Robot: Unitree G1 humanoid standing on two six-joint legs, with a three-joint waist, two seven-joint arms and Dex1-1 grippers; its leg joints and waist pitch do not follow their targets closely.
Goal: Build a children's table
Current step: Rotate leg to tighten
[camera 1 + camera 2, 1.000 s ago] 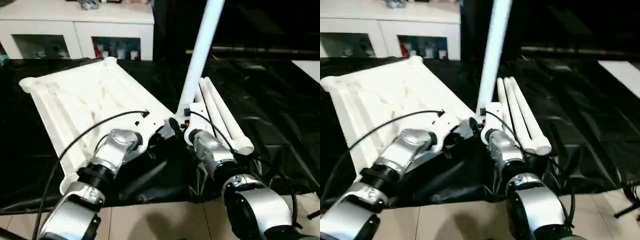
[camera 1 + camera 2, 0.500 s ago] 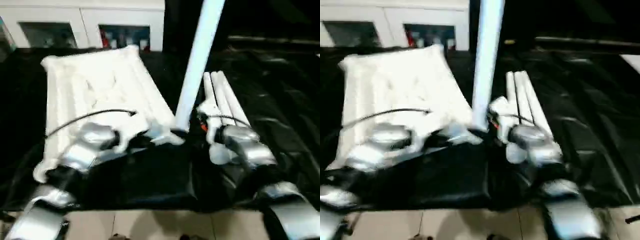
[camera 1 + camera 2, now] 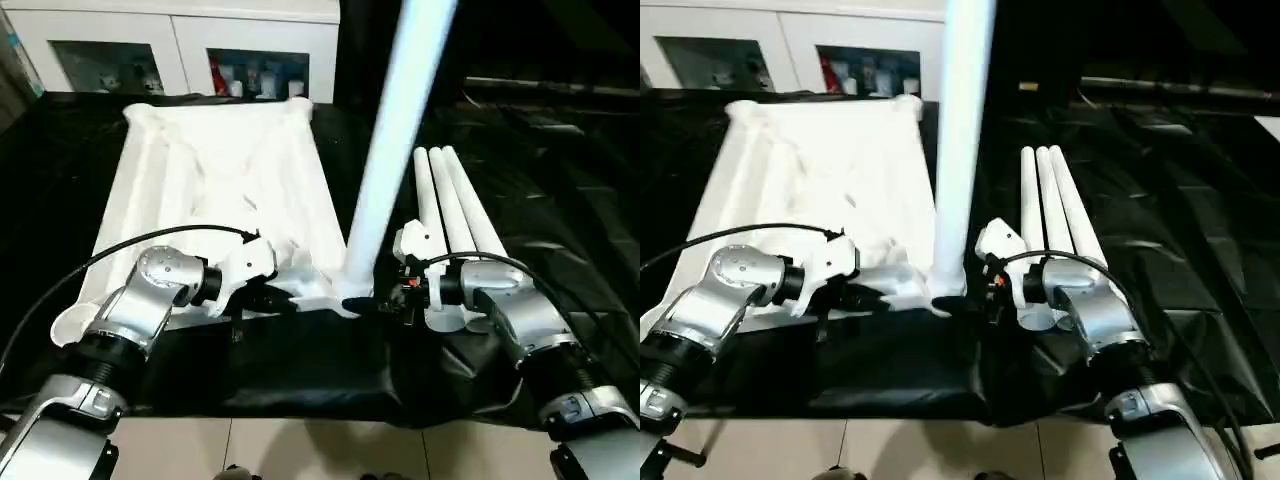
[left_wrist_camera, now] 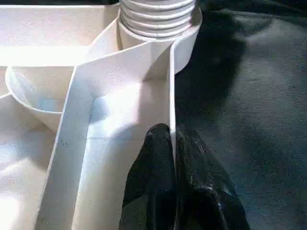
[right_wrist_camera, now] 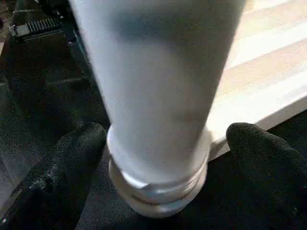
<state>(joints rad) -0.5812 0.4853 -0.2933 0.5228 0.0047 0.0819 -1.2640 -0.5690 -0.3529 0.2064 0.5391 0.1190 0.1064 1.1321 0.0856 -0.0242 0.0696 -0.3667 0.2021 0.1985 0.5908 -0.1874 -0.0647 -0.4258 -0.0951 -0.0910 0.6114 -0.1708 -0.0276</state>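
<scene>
Upright leg [image 3: 400, 130] in tabletop [image 3: 215, 190] corner — spare legs [image 3: 455, 205] right.

The rectangular white plastic tabletop [image 3: 215, 190] looks smooth and faintly glossy, as does the upright white cylindrical leg [image 3: 395, 140] with its ridged threaded end. The black sheet [image 3: 540, 170] beneath shines like plastic film, possibly coated cloth. The black textured fingers [image 5: 72, 158] appear rubbery and matt.

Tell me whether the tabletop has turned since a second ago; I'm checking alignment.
Yes: the tabletop turned clockwise; its far edge now parallels the cabinet.
</scene>
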